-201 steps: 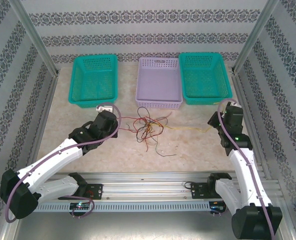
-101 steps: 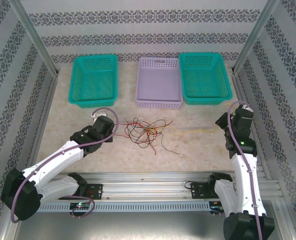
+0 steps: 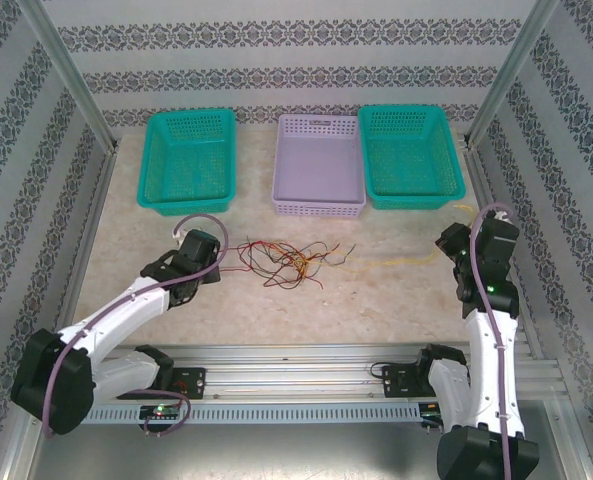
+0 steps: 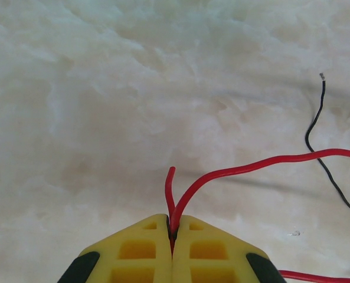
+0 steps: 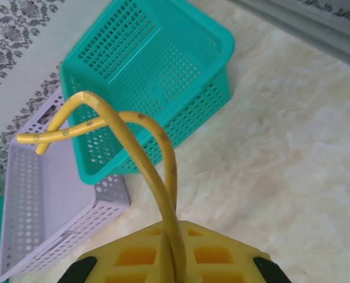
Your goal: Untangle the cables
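**Cables held at both ends of a loose tangle**

Cables [image 3: 291, 258] in red, yellow and black are seen lying in a loose tangle on the worktop [image 3: 376, 305], in front of the purple basket [image 3: 319, 208] and between the two arms. A red cable [image 4: 251, 168] is pinched in the left tool [image 4: 172, 227], whose fingers are pressed together on it. Its short end stands up out of the jaws, and the long part runs off to the right over the pale surface. A black cable [image 4: 315, 127] is seen beside it, with its bare tip resting free.

A yellow cable [image 5: 157, 147] is clamped in the right tool [image 5: 172, 230], which is closed tight around it. It rises from the jaws, bends over and crosses itself near its end. In the top view a yellow strand is drawn out from the right arm toward the tangle. The purple basket is flanked by the left teal basket [image 3: 188, 113] and the right teal basket [image 3: 406, 110] at the far edge.
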### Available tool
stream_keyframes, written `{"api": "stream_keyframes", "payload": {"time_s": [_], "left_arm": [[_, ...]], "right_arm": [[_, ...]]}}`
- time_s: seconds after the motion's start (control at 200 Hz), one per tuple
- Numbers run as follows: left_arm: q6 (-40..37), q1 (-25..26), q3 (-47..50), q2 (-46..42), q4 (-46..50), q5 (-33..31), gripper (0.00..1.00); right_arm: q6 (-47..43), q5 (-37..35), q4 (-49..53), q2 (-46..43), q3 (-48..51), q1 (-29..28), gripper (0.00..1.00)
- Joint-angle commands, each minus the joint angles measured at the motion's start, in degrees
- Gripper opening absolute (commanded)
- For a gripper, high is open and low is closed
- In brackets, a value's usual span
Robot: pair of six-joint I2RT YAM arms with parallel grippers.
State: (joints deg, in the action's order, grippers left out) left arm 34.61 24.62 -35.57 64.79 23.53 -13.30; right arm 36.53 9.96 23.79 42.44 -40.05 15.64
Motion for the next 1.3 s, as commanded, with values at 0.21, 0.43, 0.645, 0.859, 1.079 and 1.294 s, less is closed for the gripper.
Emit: {"api": "stream_keyframes", "payload": {"time_s": [0.21,0.43,0.645,0.859,1.079,1.294], "left_arm": [[1.47,-1.15,0.52,1.46,-2.19,1.0,0.27],[1.91,-1.06,-2.38,1.05,-0.08,4.03,0.58],[2.3,-0.65,-7.05,-5.27,4.85,8.14,0.75],[2.89,3.17,-10.33,-6.88,1.24,17.32,0.83],[4.76,11.35,-8.55,-1.91,-12.91,26.48,0.84],[6.8,17.88,-11.16,3.24,-20.39,28.86,0.85]], "right_arm": [[3.13,4.13,-5.76,-4.04,0.64,0.4,0.0],[3.04,11.8,-8.44,2.44,0.32,-4.46,0.0],[0.58,8.03,-9.06,5.12,-0.92,-12.29,0.0],[-0.5,3.21,-10.83,9.85,-2.45,-19.17,0.0],[-1.47,-0.18,-11.86,13.54,-4.82,-24.81,0.0],[-3.75,-0.2,-14.78,14.42,-4.29,-27.95,0.0]]}}
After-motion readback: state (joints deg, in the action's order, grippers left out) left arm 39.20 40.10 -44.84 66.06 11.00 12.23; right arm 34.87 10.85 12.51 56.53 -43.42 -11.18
